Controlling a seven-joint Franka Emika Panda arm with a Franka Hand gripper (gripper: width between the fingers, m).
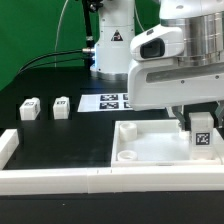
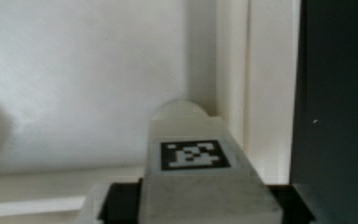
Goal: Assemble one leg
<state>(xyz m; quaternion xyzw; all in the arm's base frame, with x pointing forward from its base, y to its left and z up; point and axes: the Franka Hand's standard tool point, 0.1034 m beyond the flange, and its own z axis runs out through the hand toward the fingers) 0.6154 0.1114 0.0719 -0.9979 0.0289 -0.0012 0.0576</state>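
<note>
Black cloth covers the table (image 1: 60, 135), and a green backdrop is seen behind it. The white arm (image 1: 175, 55) fills the upper part of the exterior view, and its jaws are lowered over the large white tray piece (image 1: 150, 145), which lies flat on the table directly beneath them. The jaws (image 1: 200, 122) are seen closed on the leg (image 1: 201, 136), a small white block whose black-and-white marker tag faces the exterior camera; the block is held upright at the tray piece's corner on the exterior view's right. Whether the leg's underside touches the tray piece cannot be told.

In the wrist view the leg (image 2: 194, 150) is seen between the jaws, its tag turned to the camera, with the tray piece's pale surface (image 2: 69, 80) and raised rim beyond it and the black table alongside.

A long white border bar (image 1: 90, 181) lies on the near side of the jaws. The marker board (image 1: 103, 102) lies flat behind them, beside the arm's base. Two more small white blocks (image 1: 29, 108) (image 1: 61, 106) stand well apart from the jaws, toward the exterior view's left.
</note>
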